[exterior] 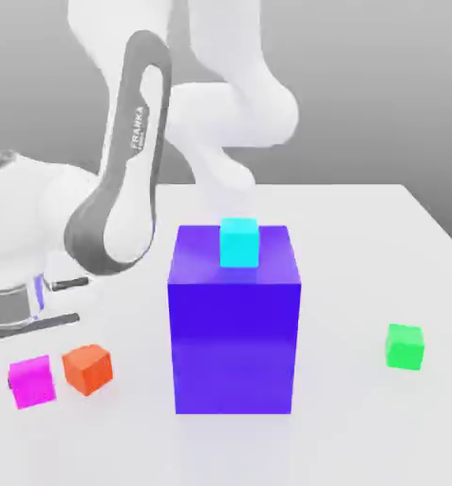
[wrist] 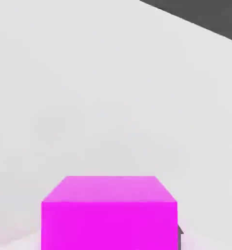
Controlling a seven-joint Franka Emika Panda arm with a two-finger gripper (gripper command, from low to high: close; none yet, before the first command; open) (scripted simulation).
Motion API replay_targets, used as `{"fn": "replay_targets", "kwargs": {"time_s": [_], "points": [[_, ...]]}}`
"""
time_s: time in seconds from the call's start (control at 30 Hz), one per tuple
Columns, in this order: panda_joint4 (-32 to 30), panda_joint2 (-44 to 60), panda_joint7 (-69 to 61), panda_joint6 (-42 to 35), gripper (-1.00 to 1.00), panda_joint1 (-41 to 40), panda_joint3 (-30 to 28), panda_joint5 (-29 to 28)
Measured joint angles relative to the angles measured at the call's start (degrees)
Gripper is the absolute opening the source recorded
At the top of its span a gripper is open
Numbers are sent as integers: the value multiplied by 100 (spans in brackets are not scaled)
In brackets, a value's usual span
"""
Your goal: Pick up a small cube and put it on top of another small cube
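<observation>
"Where is the small magenta cube?"

"Toward the exterior view's left on the white table, under the Panda hand. The orange-red cube is just beside it, on the side toward the big blue-violet block."

"And the fingers of the gripper?"

"Closed on the magenta cube. In the hand view it sits centred in the grip, with a sliver of one dark fingertip against its side. In the exterior view a dark bit shows at its outer edge too."

"Can you see the other fingertip in the hand view?"

"I can't make it out. I can't tell either whether the cube's underside touches the table."

"Is it level?"

"It looks slightly turned in the exterior view, its top edge slanting."

"What about the other cubes?"

"The cyan cube rests on top of the blue-violet block. The green cube is on the table, well apart from the block, toward the table edge at the exterior view's right."
</observation>
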Motion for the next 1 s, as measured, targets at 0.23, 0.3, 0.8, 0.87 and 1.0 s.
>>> {"fn": "replay_targets", "kwargs": {"time_s": [0.23,0.3,0.8,0.87,1.0], "points": [[-260,-450,1395,-45,-100,1375,694,-409],[-382,-619,1838,-53,-100,1757,909,-556],[-1639,-1187,5243,581,-100,4603,2169,-1575],[-1627,-846,5215,907,100,4589,2194,-1535],[-1627,-846,5216,906,100,4588,2194,-1536]]}}
